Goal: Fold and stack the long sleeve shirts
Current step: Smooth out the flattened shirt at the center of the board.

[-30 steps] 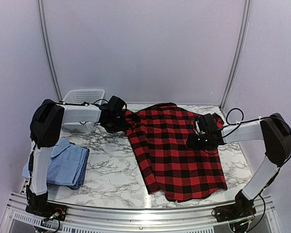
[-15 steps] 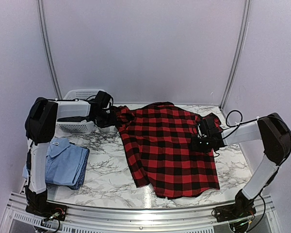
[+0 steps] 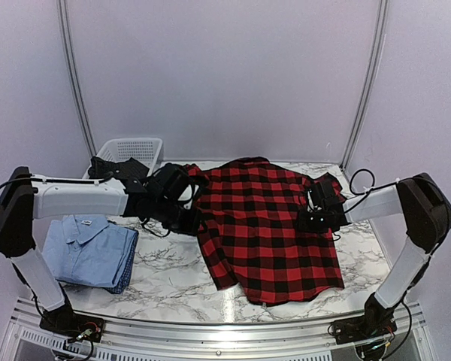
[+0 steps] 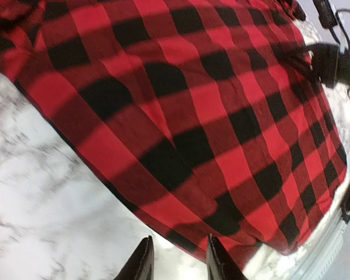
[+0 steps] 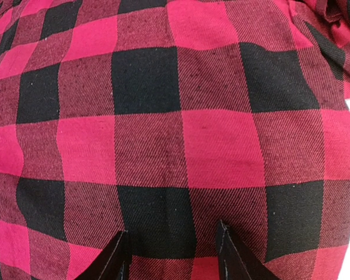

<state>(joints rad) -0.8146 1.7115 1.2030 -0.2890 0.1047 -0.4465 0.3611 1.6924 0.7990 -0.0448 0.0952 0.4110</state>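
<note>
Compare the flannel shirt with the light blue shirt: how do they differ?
The red-and-black flannel shirt lies spread open mid-table; the light blue shirt is folded compact at the left near edge. The flannel shirt is checked and covers far more table; the light blue shirt is plain. Both lie on the marble table.

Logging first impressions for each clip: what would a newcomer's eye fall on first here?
The red-and-black checked flannel shirt, spread across the middle of the marble table, dominates. The left end effector and right end effector are open at its two sides. A folded light blue shirt lies at the near left.
</note>
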